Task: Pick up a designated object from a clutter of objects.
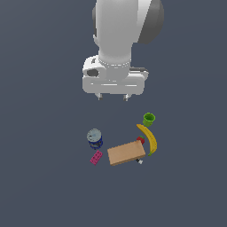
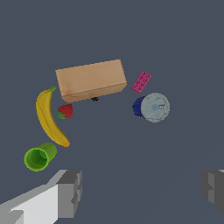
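- Gripper [image 1: 113,96] comes first as the biggest thing you have in view: it hangs well above the clutter with its jaws spread wide and nothing between them. In the wrist view the two fingertips [image 2: 70,192] sit far apart at the frame's edges, so you can read it as open and empty.
- Tan flat box [image 1: 126,153] lies at the middle of the group, the largest of the loose items, with a small dark and white scrap at its near right corner that you cannot identify.
- Yellow banana [image 1: 150,138] curves along the exterior view's right of the box, just beside it.
- Blue-grey can [image 1: 94,138] stands upright on the exterior view's left, apart from the box.
- Green cup [image 1: 149,119] sits at the far right of the group, just beyond the banana's far tip; in the wrist view it stands upright, mouth showing.
- Pink block [image 1: 96,157] lies flat, nearer to you than the can and just left of the box.
- Strawberry [image 2: 65,111], your designated object, is the smallest: red with a green end, wedged in the gap between the banana and the box's right end. Whether it touches either, you cannot tell.
- Progress, as you should judge it: nothing is grasped or lifted yet. You have the whole pick left, namely lining up over the strawberry, descending into that narrow gap, closing and lifting. Expect the banana and box to crowd the fingers.
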Tool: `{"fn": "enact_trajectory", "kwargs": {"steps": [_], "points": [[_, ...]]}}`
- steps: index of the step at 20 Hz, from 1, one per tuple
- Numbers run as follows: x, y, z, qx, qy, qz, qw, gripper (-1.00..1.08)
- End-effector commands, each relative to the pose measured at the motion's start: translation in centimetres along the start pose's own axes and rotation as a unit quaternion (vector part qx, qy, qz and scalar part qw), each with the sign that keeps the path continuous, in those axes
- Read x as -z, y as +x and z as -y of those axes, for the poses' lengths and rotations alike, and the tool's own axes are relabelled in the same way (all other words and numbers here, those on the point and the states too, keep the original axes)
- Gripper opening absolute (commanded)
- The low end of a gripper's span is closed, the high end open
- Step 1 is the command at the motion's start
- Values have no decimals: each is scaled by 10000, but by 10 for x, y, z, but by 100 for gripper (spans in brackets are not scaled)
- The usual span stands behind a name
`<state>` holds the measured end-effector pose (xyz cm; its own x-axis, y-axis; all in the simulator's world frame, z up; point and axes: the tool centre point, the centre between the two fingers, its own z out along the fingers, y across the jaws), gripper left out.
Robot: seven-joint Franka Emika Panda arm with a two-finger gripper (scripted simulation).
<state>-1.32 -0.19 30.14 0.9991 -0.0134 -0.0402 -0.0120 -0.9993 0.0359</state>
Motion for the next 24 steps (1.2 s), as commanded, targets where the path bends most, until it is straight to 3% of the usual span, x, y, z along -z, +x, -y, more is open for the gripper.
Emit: {"fn": "enact_trajectory", "kwargs": {"steps": [1,13,24], "points": [[0,0,0,0,0,0,10000,100],[9,-1,7,288,-60,-77,9995,100],[-7,7,20,-151,56,-65,9998,100]]}}
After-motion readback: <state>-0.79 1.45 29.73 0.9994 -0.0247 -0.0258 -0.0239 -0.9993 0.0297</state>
